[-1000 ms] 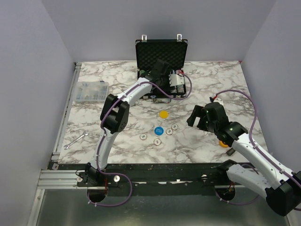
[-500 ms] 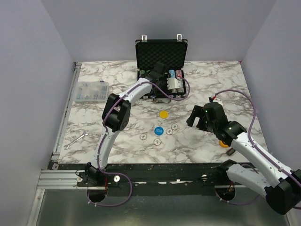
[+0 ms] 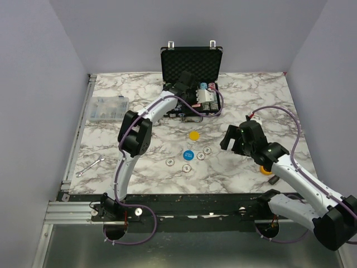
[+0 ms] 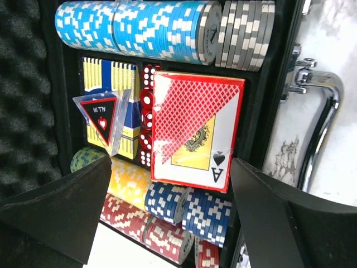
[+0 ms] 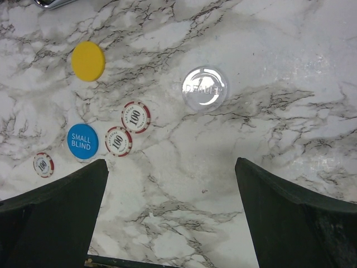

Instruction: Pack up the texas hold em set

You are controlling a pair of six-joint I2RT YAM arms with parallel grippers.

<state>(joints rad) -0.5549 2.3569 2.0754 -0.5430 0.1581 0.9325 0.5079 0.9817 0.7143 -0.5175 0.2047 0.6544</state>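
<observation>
The black briefcase [image 3: 191,60] stands open at the back centre. My left gripper [image 3: 195,96] hovers over its tray, open and empty [image 4: 167,223]. Below it the red card box [image 4: 198,131] lies slightly askew among chip rows [image 4: 139,28], red dice [image 4: 148,106] and a yellow-blue deck [image 4: 111,84]. My right gripper [image 3: 234,138] is open and empty above bare table [image 5: 173,218]. Ahead of it lie the yellow disc [image 5: 88,61], the blue disc [image 5: 82,141], the whitish dealer disc [image 5: 204,89] and loose chips [image 5: 135,116]. The yellow [image 3: 193,135] and blue [image 3: 188,154] discs show from above.
A clear plastic parts box [image 3: 109,108] sits at the left edge and a small wrench [image 3: 89,167] lies near the front left. A yellow tape measure [image 3: 265,170] sits beside my right arm. The case handle [image 4: 318,128] juts toward the table.
My left gripper has shifted a little left and back over the case tray. My right arm has barely moved.
</observation>
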